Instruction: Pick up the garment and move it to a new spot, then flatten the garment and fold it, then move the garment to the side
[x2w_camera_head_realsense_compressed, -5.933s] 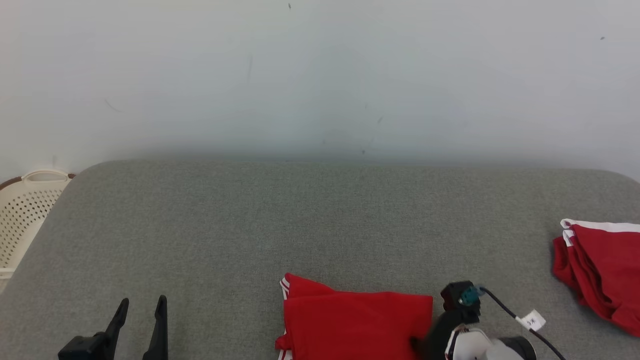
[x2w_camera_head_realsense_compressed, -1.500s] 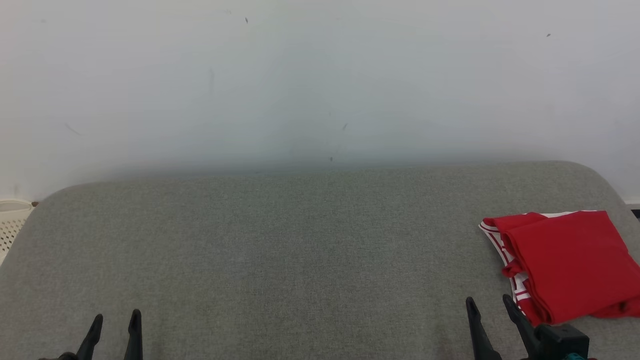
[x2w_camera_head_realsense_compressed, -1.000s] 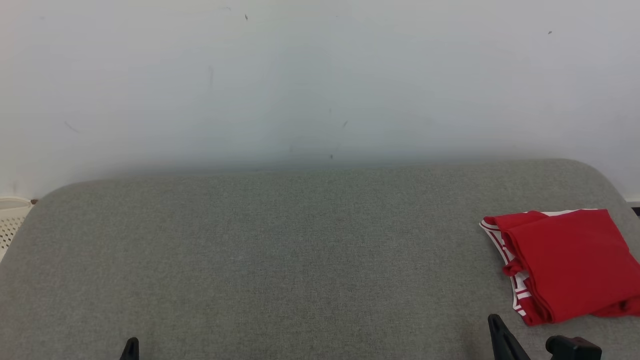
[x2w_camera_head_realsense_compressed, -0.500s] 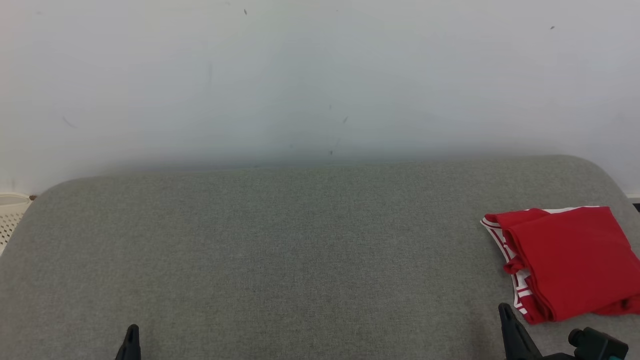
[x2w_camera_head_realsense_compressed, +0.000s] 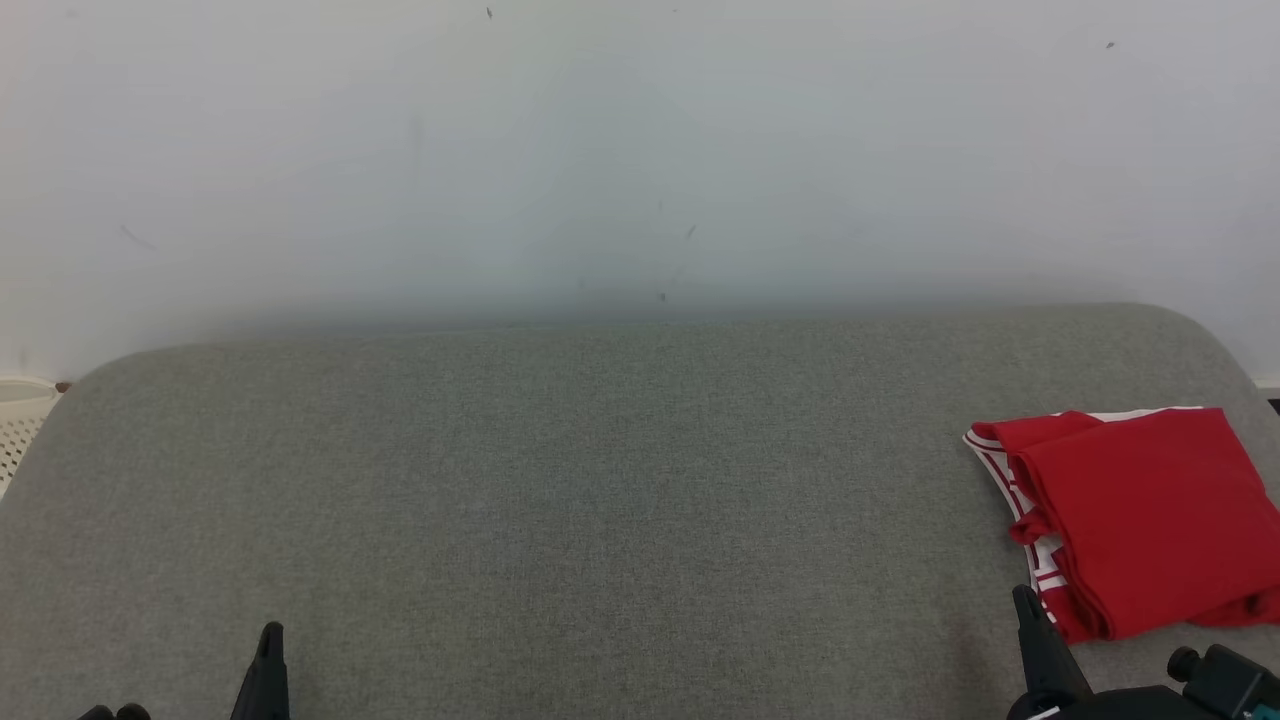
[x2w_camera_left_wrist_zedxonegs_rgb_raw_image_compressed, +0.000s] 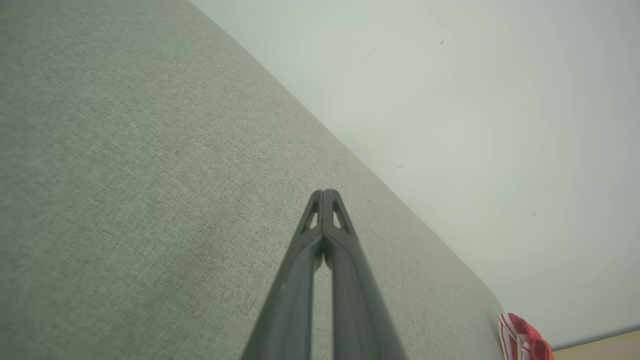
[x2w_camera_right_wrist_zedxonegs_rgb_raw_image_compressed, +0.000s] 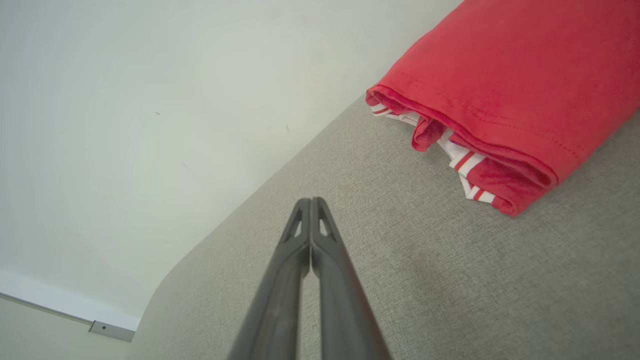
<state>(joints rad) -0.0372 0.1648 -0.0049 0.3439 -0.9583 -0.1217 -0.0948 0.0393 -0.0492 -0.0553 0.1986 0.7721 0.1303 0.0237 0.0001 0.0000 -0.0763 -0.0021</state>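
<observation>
The garment (x2w_camera_head_realsense_compressed: 1140, 515) is red with white striped trim, folded and lying at the right end of the grey padded surface (x2w_camera_head_realsense_compressed: 560, 500); it also shows in the right wrist view (x2w_camera_right_wrist_zedxonegs_rgb_raw_image_compressed: 505, 95) and, as a small corner, in the left wrist view (x2w_camera_left_wrist_zedxonegs_rgb_raw_image_compressed: 522, 340). My right gripper (x2w_camera_head_realsense_compressed: 1030, 615) is shut and empty, low at the bottom right, just in front of the garment's near left corner and apart from it; its fingers are pressed together (x2w_camera_right_wrist_zedxonegs_rgb_raw_image_compressed: 311, 202). My left gripper (x2w_camera_head_realsense_compressed: 270, 640) sits at the bottom left, shut with nothing in it (x2w_camera_left_wrist_zedxonegs_rgb_raw_image_compressed: 325, 192).
A pale wall (x2w_camera_head_realsense_compressed: 640, 150) rises behind the padded surface. A white perforated basket (x2w_camera_head_realsense_compressed: 15, 425) stands beyond the surface's left end. The surface's rounded right corner (x2w_camera_head_realsense_compressed: 1215, 345) lies just behind the garment.
Both grippers have drawn back toward the bottom edge and closed from open. The head view has shifted slightly, so the surface and garment sit a little higher.
</observation>
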